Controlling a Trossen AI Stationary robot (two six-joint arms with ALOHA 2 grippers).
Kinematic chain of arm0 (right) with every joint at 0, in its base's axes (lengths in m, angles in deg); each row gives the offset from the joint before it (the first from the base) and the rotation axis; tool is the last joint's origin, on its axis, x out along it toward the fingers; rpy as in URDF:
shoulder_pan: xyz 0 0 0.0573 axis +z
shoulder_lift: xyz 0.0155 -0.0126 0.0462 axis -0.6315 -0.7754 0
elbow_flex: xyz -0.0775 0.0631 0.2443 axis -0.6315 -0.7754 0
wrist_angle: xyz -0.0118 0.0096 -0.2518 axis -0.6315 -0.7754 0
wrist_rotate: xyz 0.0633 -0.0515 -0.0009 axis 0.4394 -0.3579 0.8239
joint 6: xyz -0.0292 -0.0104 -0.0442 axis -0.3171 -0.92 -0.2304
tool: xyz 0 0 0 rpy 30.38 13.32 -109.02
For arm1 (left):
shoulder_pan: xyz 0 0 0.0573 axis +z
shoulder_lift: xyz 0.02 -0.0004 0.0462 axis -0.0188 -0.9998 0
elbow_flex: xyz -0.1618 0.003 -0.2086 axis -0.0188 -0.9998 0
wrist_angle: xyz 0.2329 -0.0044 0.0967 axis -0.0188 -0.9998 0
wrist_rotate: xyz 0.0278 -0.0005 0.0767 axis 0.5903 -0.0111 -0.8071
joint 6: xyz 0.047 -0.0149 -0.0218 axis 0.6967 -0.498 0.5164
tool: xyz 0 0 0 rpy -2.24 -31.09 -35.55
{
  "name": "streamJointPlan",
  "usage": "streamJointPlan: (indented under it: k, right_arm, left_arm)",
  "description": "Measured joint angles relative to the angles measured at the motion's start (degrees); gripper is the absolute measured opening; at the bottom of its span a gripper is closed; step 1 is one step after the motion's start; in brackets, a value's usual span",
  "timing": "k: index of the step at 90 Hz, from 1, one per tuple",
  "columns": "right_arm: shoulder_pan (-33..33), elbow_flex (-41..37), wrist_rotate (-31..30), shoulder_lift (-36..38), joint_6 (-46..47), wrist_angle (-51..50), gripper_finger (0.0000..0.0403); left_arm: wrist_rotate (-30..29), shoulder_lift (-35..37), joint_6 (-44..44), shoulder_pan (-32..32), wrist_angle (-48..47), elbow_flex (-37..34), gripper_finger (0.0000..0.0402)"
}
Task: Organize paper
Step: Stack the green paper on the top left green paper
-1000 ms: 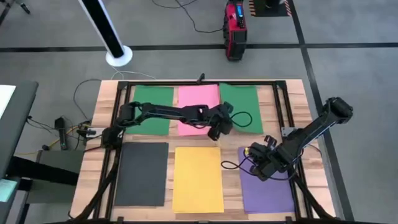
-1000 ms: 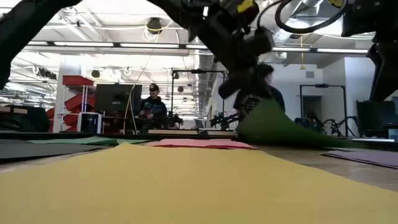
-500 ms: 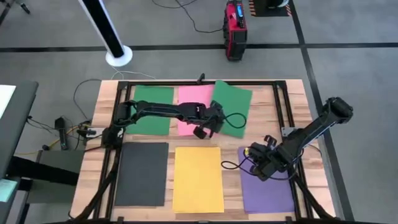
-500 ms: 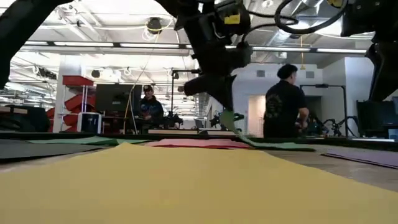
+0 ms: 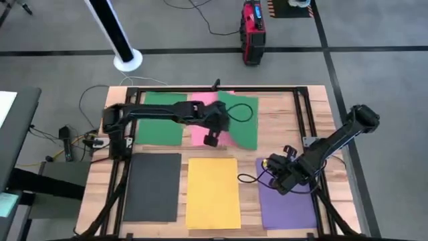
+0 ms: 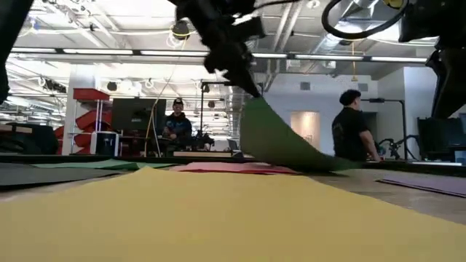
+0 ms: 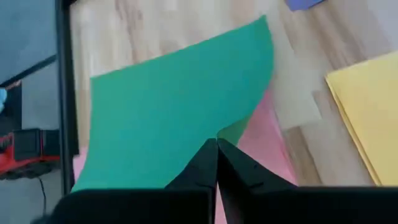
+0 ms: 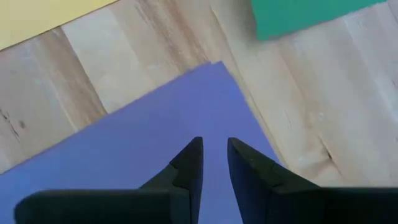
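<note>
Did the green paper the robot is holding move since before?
Yes. The left gripper, shut on the right-hand green paper sheet, dragged it leftward over the flat pink paper sheet, which it now partly covers.

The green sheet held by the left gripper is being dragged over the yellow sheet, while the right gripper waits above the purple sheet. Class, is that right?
Not quite. The green sheet pinched by the left gripper lies partly over the pink sheet, not the yellow sheet, which lies apart from it, as the high view shows. The right gripper does wait above the purple sheet.
</note>
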Motion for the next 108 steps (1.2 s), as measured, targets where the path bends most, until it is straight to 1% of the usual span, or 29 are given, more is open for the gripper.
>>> streamJointPlan:
  k: [6, 27, 43, 54, 66, 84, 96, 108]
  right_arm:
    - [0.0, 0.0, -0.1, 0.0, -0.5, 0.1, 0.0071]
    - [0.0, 0.0, -0.3, 0.0, -1.2, 0.4, 0.0071]
    - [0.0, 0.0, -0.3, 0.0, -1.1, 0.8, 0.0071]
    - [0.0, 0.0, -0.3, 0.0, -1.1, 0.8, 0.0071]
    - [0.0, 0.0, -0.3, 0.0, -1.1, 0.8, 0.0071]
    - [-0.2, 0.0, -0.3, 0.0, -1.1, 0.9, 0.0071]
    - [-0.9, 0.0, -0.3, 0.0, -1.1, 1.0, 0.0071]
    - [-1.0, 0.0, -0.3, 0.0, -1.1, 1.0, 0.0071]
  left_arm:
    - [-0.4, 3.3, -1.6, 0.7, 0.3, -4.4, 0.0000]
    - [-5.3, 14.4, -8.1, 2.5, 0.2, -19.8, 0.0000]
    - [-6.8, 22.6, -13.5, 3.4, 0.3, -29.1, 0.0000]
    - [-8.8, 28.0, -16.0, 3.4, -1.3, -34.2, 0.0000]
    - [-9.6, 33.7, -18.5, 3.4, -5.5, -38.0, 0.0000]
    - [-11.3, 41.2, -21.8, 3.5, -11.6, -41.4, 0.0000]
    - [-11.4, 45.2, -22.7, 3.5, -14.1, -42.0, 0.0000]
    - [-11.4, 48.4, -22.8, 3.5, -14.0, -42.1, 0.0000]
